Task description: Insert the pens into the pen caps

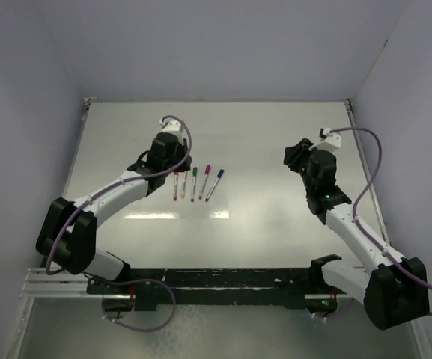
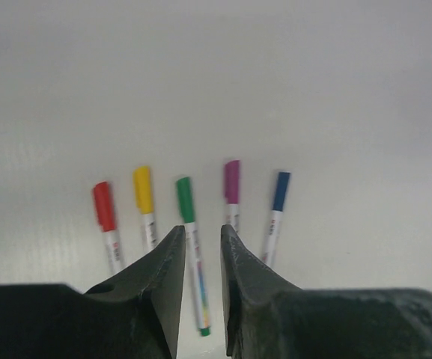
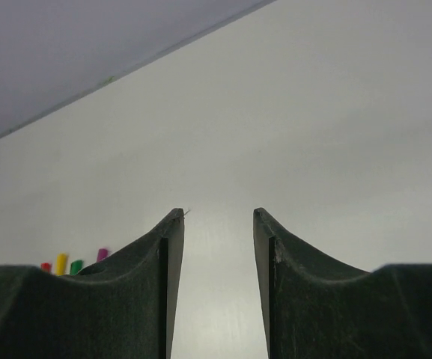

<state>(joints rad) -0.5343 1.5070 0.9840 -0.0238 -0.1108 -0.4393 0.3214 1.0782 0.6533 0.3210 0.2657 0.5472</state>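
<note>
Five pens lie side by side on the white table (image 1: 275,247), each whitish stick with its coloured cap on the far end. In the left wrist view the caps read red (image 2: 104,206), yellow (image 2: 142,189), green (image 2: 185,199), purple (image 2: 232,181) and dark blue (image 2: 281,191). The row (image 1: 195,184) lies left of the table's middle. My left gripper (image 2: 201,232) hovers over the row's left part (image 1: 169,170), jaws slightly apart and empty, with the green pen (image 2: 198,288) seen on the table through the gap. My right gripper (image 3: 217,215) is open and empty, at the right (image 1: 298,155).
Pale walls close the table at the back and both sides. The cap ends of the pens show small at the lower left of the right wrist view (image 3: 61,262). A black rail (image 1: 223,284) runs along the near edge between the arm bases.
</note>
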